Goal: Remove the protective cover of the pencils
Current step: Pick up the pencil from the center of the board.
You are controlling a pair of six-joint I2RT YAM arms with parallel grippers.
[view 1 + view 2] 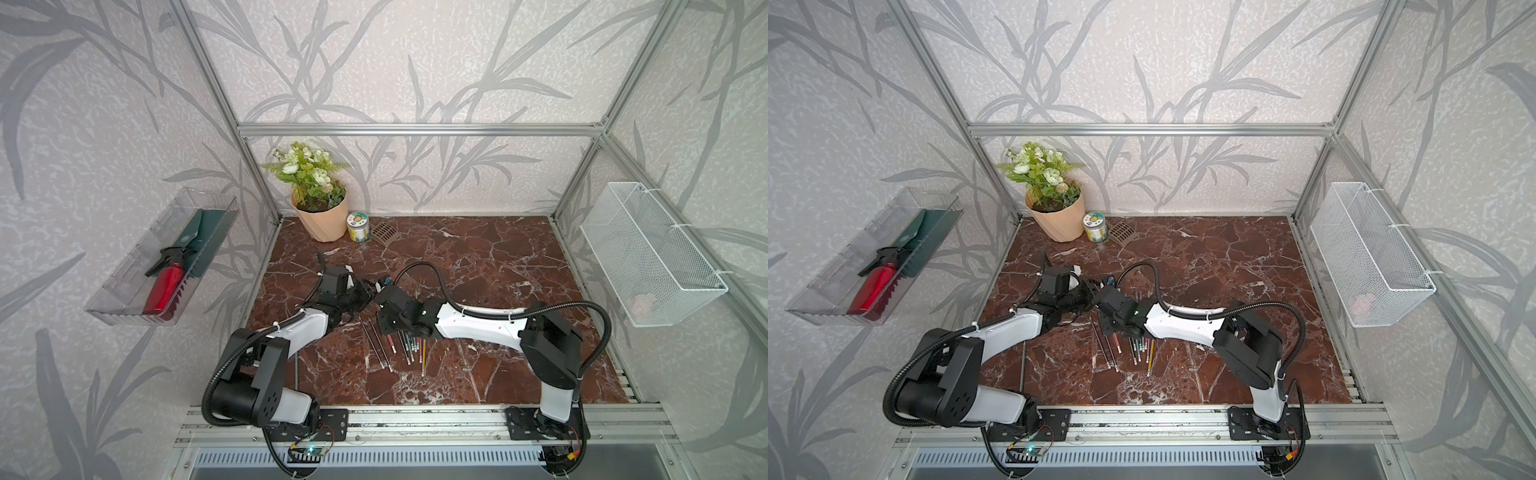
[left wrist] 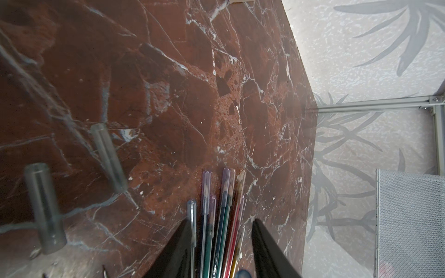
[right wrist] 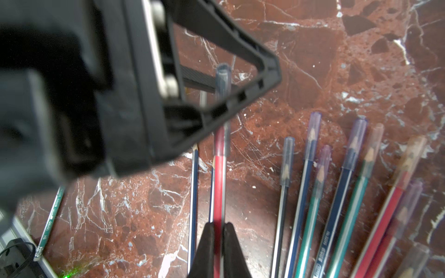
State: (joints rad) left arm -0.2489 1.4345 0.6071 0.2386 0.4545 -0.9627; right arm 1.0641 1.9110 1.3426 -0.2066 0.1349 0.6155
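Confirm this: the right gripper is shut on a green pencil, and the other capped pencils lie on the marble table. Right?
Not quite. The right wrist view shows the right gripper shut on a red pencil, not a green one. The rest holds: the other capped pencils lie on the marble table.

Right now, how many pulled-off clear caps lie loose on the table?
2, both seen in the left wrist view: one cap nearer the pencils, another cap farther away. Others may be out of view.
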